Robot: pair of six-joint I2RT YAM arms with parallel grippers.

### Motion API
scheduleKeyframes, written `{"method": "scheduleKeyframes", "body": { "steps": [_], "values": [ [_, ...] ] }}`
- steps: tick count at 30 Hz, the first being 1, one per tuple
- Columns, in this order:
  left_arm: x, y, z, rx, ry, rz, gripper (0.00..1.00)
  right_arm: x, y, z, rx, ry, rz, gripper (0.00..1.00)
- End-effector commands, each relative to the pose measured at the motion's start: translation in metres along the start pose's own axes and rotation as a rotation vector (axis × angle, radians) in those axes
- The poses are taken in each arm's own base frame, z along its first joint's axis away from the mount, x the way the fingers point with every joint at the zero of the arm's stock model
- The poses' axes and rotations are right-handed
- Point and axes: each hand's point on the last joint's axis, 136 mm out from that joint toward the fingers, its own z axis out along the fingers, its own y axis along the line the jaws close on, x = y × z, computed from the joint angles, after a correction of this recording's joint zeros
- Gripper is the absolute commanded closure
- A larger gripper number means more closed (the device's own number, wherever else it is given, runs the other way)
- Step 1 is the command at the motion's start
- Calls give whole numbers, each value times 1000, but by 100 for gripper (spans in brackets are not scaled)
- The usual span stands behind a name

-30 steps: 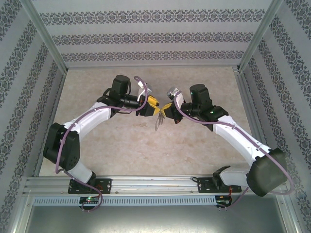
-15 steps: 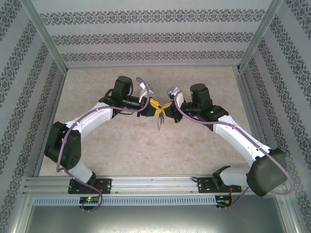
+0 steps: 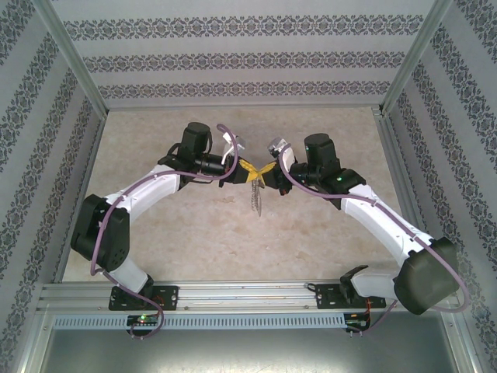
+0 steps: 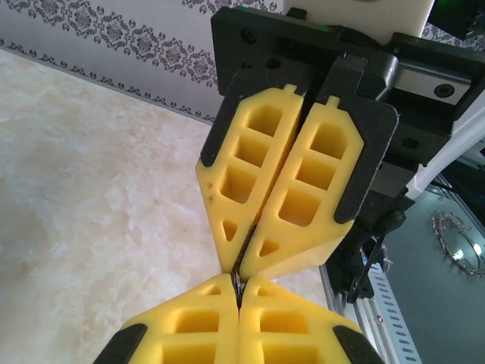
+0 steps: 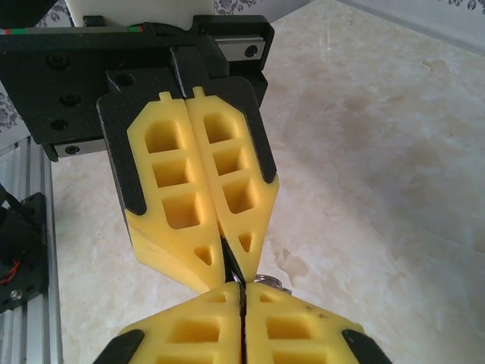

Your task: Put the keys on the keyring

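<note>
My two grippers meet tip to tip above the middle of the table, the left gripper (image 3: 252,174) coming from the left and the right gripper (image 3: 262,171) from the right. The grey keyring (image 3: 255,199) hangs straight down from where they meet. In the left wrist view my left gripper (image 4: 239,282) is shut on a thin dark strip that runs on into the right fingers (image 4: 303,189). My right gripper (image 5: 242,288) is likewise closed on that strip, and a small silver ring (image 5: 270,280) peeks out beside it. The fingers hide the keys.
The marbled tabletop (image 3: 233,233) lies well below the hanging loop. Patterned walls and aluminium posts (image 3: 74,70) close in three sides, with the rail (image 3: 248,294) at the near edge. A small silvery jagged ring (image 4: 455,243) shows on the grey surface past the rail.
My left gripper stayed at the right gripper's tips and closed on the piece held there. The hanging loop shifted slightly and hangs straighter.
</note>
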Motion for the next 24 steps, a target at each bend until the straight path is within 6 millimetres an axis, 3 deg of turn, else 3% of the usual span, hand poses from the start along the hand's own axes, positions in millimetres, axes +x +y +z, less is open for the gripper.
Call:
{"method": "scheduleKeyframes", "body": {
  "steps": [1, 3, 6, 12, 18, 24],
  "values": [
    [-15, -8, 1, -5, -64, 77, 100, -34, 11, -20, -15, -120, -44, 72],
    [-19, -8, -1, -28, -89, 84, 100, -40, 8, -33, 9, -171, -34, 61],
    [-25, -7, -3, -53, -131, 93, 100, -43, 0, -49, 72, -230, -12, 53],
    [-43, -11, -10, -84, -224, 133, 100, -24, -24, -62, 246, -276, 37, 49],
    [-62, -19, -17, -80, -314, 151, 100, 2, -24, -52, 252, -267, 80, 47],
    [-74, -23, -20, -65, -363, 146, 100, 6, -14, -37, 221, -250, 65, 46]
  ]
}}
